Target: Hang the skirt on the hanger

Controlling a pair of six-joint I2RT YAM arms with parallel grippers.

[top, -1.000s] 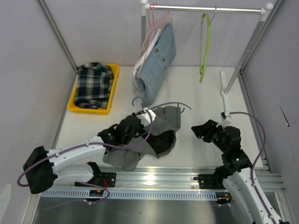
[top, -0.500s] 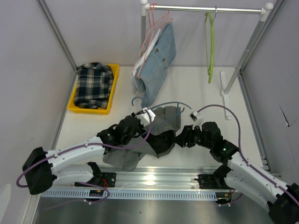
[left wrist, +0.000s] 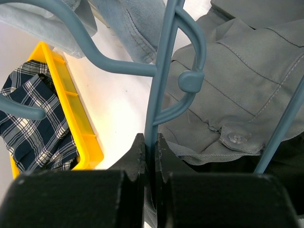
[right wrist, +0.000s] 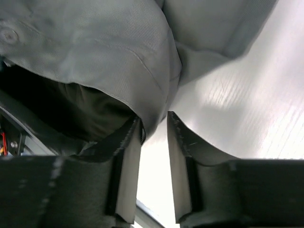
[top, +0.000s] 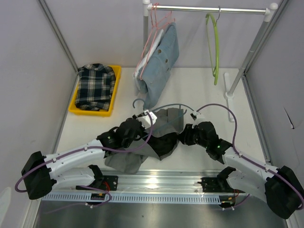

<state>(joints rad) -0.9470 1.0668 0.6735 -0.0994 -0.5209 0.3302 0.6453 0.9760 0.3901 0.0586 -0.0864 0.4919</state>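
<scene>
Grey skirt [top: 172, 121] lay crumpled on the counter [top: 204, 97], at the middle of the near half, between the two arms. In the left wrist view its buttoned waistband faced up.

Left gripper [left wrist: 150, 142]: jaws together, clamped on a straight bar of the blue-grey hanger [left wrist: 164, 57]. The hanger lay over the skirt's upper part. Its hook pointed toward the far side, near the hem of the denim garment [top: 163, 57].

Right gripper [right wrist: 154, 124]: at the skirt's right edge, low over the counter. Jaws apart, with bare counter showing in the gap between them. A folded edge of the grey cloth sat at the mouth, against the tip of one finger. No firm pinch on the cloth was visible.

Yellow tray [top: 116, 90] stood at the far left of the counter, with a plaid shirt [top: 96, 85] folded inside it. The garment rail [top: 209, 8] crossed the far side. The denim garment hung from it on pink hangers [top: 159, 19]. A green hanger [top: 212, 42] hung bare, further right on the same rail.
</scene>
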